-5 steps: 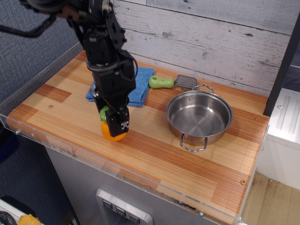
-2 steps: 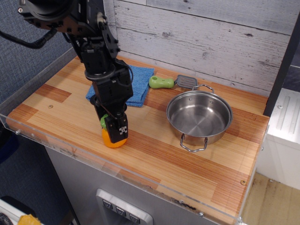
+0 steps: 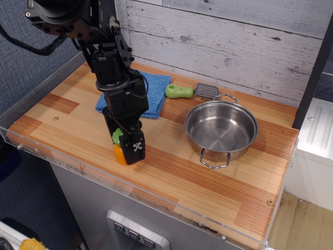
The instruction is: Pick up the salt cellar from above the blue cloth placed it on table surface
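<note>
Near the front edge of the striped wooden table (image 3: 171, 166), the shaker (image 3: 119, 151) was between the opening gripper (image 3: 130, 151) fingers, apparently touching the wood. Behind lay the cloth (image 3: 155, 94), backed by a whitewashed plank wall (image 3: 234, 47).

Orange salt cellar (image 3: 119, 154) with green cap, upright on striped wooden worktop (image 3: 171, 172) near front edge, partly hidden. Blue cloth (image 3: 154, 95) flat, folded, toward back-left, apart from cellar.
</note>
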Available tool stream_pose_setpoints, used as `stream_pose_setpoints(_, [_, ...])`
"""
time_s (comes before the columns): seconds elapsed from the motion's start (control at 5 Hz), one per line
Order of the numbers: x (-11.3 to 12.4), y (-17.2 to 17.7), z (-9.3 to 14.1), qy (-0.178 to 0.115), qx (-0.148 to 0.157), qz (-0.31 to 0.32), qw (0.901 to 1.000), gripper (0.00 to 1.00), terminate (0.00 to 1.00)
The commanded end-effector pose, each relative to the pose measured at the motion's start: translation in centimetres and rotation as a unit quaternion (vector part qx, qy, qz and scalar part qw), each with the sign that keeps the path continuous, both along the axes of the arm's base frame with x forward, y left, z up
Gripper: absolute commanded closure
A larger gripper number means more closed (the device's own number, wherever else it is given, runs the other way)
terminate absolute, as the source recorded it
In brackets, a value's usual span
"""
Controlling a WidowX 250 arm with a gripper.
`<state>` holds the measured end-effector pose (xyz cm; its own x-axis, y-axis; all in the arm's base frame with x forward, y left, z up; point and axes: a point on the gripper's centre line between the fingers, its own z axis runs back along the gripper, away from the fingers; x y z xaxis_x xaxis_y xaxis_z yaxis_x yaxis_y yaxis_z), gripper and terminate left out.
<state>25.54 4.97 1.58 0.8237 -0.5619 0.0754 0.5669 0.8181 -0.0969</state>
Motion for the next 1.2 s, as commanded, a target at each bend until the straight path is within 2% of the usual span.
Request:
stream_pose_setpoints(0.0, [0.0, 0.6, 1.5, -0.026, 0.007, -0.003, 0.9996, 0.0, 0.0])
stream_pose_setpoints(0.2, [0.1, 0.5, 3.1, -0.034, 0.007, -0.005, 0.9994, 0.0, 0.0])
stream_pose_setpoints(0.4, [-0.3, 0.3, 5.5, -0.054, 0.029, -0.024, 0.9979, 0.0, 0.0])
stream_pose_setpoints(0.6, [-0.5, 0.3, 7.5, -0.063, 0.023, -0.02, 0.9976, 0.0, 0.0])
stream_pose_setpoints(0.8, [-1.2, 0.8, 10.0, -0.086, 0.008, -0.002, 0.9963, 0.0, 0.0])
stream_pose_setpoints(1.0, [-2.0, 1.3, 12.0, -0.118, -0.023, 0.016, 0.9926, 0.0, 0.0])
